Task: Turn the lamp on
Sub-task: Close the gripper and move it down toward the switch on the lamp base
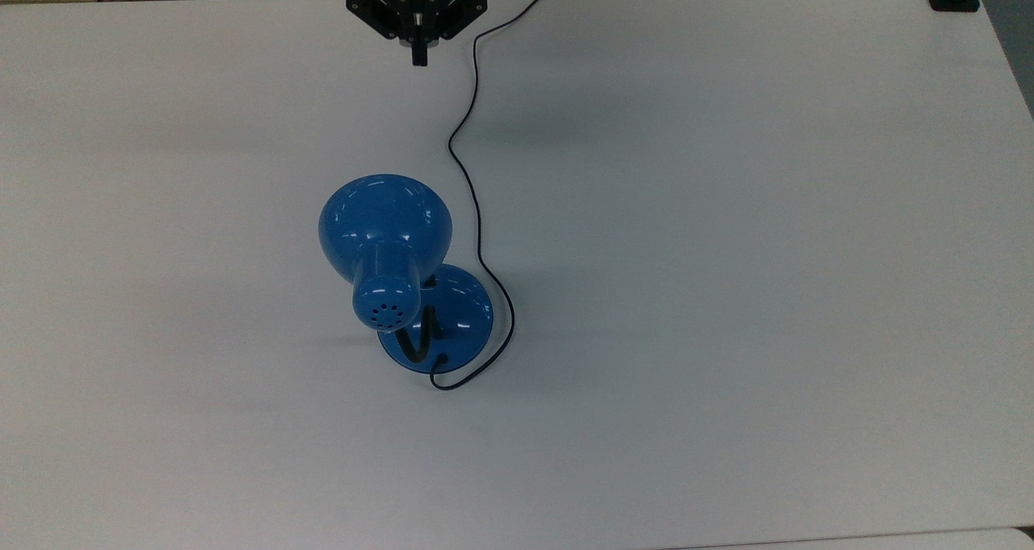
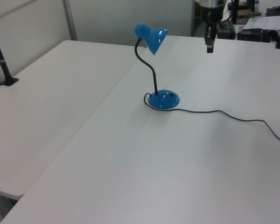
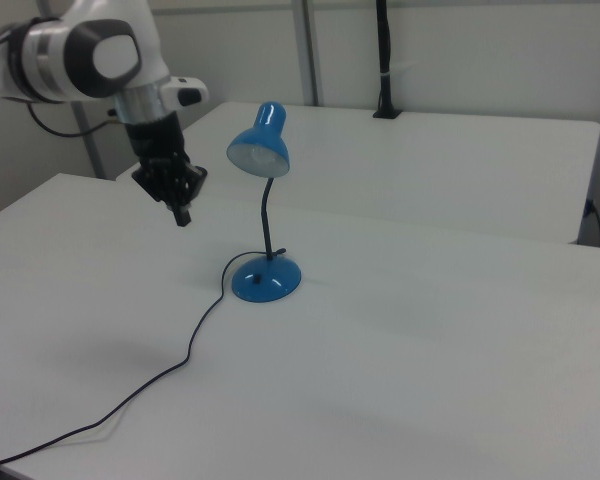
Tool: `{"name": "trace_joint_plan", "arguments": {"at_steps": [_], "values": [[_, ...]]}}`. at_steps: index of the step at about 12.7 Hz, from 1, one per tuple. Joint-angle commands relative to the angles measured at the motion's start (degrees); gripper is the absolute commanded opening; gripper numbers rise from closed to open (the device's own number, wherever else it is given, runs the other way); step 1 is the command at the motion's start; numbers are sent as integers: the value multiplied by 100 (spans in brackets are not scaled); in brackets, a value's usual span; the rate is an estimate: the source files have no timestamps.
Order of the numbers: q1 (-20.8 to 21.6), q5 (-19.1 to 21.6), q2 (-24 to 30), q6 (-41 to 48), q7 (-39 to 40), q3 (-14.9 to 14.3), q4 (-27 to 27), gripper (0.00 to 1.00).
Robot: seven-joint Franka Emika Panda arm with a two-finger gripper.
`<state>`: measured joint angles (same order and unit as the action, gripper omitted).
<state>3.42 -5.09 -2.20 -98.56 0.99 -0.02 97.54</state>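
Lamp [image 1: 386, 247]: it is standing upright near the middle of the white table [image 1: 727, 291], not lit as far as I can judge, with its shade [image 3: 259, 146] leaning over on the black gooseneck [image 2: 150, 70].
Base [image 1: 452, 312]: it is sitting flat on the table, partly under the shade in the top view; a small dark spot on it may be the switch, but I cannot tell for sure.
Cord [image 1: 472, 170]: it is running from the base toward the top view's upper edge, curving just beside the base on the top view's right.
Gripper [image 1: 418, 56]: it is hanging above the table near the top view's upper edge, well apart from the lamp, with its fingers pressed together on nothing.
Step, as I judge it: the arm is approaching with the tip ready to push, and the lamp is not yet touched.
Risk of tipping: the lamp is looking top-heavy; a push coming from the side instead of straight down is likely to slide or tip it.
Risk from the shade: it is covering part of the base from above, so a straight descent may be hitting the shade first.
Risk from the cord: it is lying close to the approach line, and catching it may be dragging the lamp.
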Motion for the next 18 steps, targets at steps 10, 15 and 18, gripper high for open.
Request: {"name": "trace_joint_plan", "arguments": {"at_steps": [10,15,18], "values": [[-298,87,-2055,-3229,33,28,-121,0],[-254,26,-2364,-3714,42,46,-121,0],[-245,8,-2390,-3714,42,72,-104,0]]}}
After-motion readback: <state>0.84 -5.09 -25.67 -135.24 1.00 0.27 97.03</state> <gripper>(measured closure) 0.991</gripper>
